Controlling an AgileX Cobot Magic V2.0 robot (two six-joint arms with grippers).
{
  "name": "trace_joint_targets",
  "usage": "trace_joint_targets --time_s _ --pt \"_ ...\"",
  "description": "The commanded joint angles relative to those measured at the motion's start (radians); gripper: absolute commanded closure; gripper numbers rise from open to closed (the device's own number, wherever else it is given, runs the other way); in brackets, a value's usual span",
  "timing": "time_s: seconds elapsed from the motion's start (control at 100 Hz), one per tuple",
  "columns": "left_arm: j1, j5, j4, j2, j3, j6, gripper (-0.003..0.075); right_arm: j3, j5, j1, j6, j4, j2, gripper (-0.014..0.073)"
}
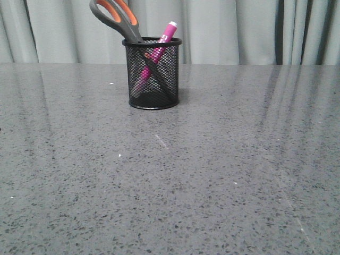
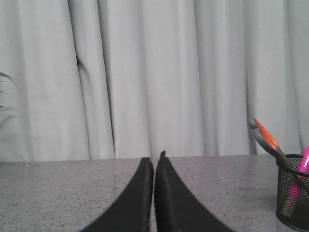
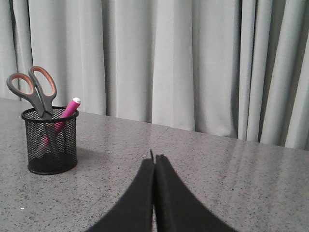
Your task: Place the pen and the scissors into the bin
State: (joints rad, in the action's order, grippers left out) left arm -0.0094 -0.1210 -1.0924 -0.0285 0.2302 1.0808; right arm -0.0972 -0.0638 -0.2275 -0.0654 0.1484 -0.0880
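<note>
Both items stand inside the bin [image 1: 153,74]: the pen [image 1: 158,50] leans one way, the scissors [image 1: 118,20] cross it, handles up. Nothing seems left to do. Left gripper [image 2: 154,162] and right gripper [image 3: 154,159] hang apart over the surface [image 1: 212,170], jaws clenched, empty.

table [image 1: 212,175]: grey speckled stone, glossy | curtain [image 1: 234,32]: pale grey, pleated, behind table | plant leaf [image 2: 4,77]: at edge

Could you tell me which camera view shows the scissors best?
The right wrist view: both handle loops of the scissors show whole above the bin. The front view crops the handles at the picture's top edge; the left wrist view shows them edge-on beside the frame's border.
</note>
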Motion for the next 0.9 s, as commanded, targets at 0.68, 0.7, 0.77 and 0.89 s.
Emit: trace_joint_targets --time_s 0.68,0.7,0.77,0.89 --pt "-0.007 0.041 0.002 -0.010 0.026 -0.010 0.0742 -0.026 -0.070 0.005 0.011 -0.004 -0.008 0.0651" --pt "-0.007 0.041 0.030 -0.010 0.026 -0.010 0.0742 -0.026 -0.070 0.005 0.011 -0.004 -0.008 0.0651" --pt "-0.007 0.001 0.150 -0.010 0.026 -0.026 0.0742 -0.026 -0.070 0.005 0.011 -0.004 -0.008 0.0651" --pt "-0.005 0.001 0.492 -0.010 0.017 -0.436 0.0742 -0.026 -0.070 0.005 0.011 -0.004 -0.008 0.0651"
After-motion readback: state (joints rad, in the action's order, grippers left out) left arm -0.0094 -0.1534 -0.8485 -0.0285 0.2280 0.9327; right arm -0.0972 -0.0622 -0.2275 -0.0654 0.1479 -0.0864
